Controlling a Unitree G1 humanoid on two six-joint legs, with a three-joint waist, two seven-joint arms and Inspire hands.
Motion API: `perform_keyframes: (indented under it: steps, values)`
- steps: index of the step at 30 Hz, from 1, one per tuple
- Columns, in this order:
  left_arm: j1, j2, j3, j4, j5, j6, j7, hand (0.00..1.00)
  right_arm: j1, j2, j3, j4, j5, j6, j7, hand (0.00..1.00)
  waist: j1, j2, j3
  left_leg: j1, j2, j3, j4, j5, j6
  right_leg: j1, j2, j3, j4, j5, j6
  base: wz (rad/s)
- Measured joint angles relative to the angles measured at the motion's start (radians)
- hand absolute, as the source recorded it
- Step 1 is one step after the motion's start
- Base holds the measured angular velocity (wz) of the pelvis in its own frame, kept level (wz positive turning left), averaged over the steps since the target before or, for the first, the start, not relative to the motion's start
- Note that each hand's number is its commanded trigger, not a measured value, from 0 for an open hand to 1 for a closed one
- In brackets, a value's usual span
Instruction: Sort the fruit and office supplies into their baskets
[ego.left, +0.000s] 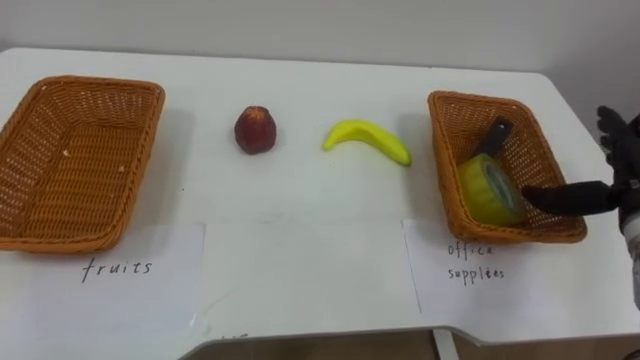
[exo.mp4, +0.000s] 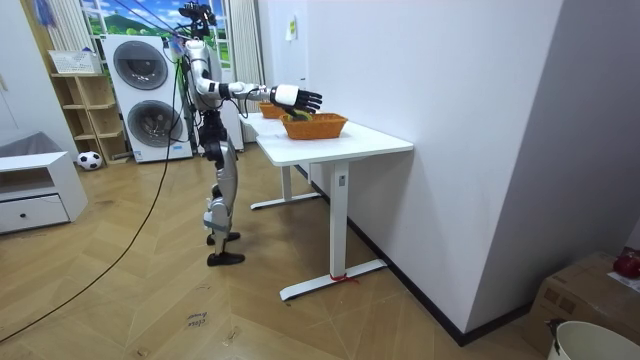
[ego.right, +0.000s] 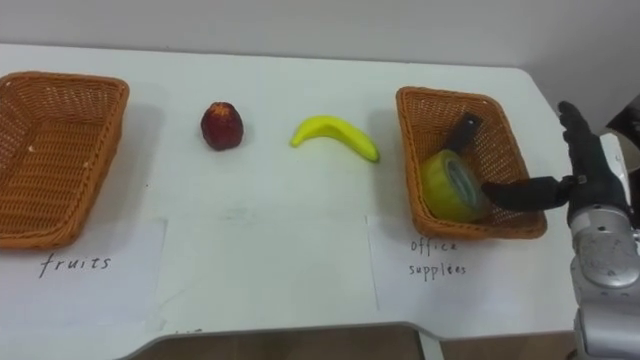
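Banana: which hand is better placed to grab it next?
Right, probably: the right hand is open beside the office basket, and the banana lies just left of that basket.

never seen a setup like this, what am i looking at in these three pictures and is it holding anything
A two-legged humanoid robot stands at a white table. Two pictures come from cameras in its head, looking down; the third from a camera across the room. On the table lie an apple, a banana and two wicker baskets: the left basket holds nothing, the right basket holds a yellow tape roll and a dark object. Its right hand, fingers open, hovers at the right basket's edge, holding nothing.
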Motion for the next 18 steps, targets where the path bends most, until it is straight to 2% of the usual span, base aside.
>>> perform_keyframes:
  steps: [7, 11, 18]
  values:
    - [0.001, 0.003, -0.003, 0.004, -0.003, 0.000, -0.002, 0.00, -0.006, -0.001, 0.000, -0.116, 0.022, 0.000, -0.001, 0.00, -0.001, 0.000, 0.0003, -0.004, 0.002, -0.001, -0.001, 0.000, 0.000, -0.001, 0.000, 0.000, 0.001, 0.000, 0.000, 0.00]
    - [0.002, 0.003, -0.003, 0.005, -0.002, -0.001, -0.002, 0.00, -0.054, -0.002, 0.000, -0.165, 0.067, -0.001, -0.017, 0.00, -0.011, 0.000, 0.0004, -0.005, 0.003, -0.002, -0.002, 0.000, 0.000, -0.001, -0.001, -0.002, 0.001, 0.000, 0.000, 0.00]
    - [-0.006, -0.001, 0.001, 0.002, 0.000, 0.000, -0.017, 0.00, -0.132, -0.002, 0.000, -0.226, 0.124, 0.000, -0.033, 0.00, -0.007, -0.001, -0.0021, -0.003, -0.001, -0.001, -0.004, 0.000, 0.000, 0.000, 0.000, -0.010, 0.000, 0.000, 0.000, 0.00]
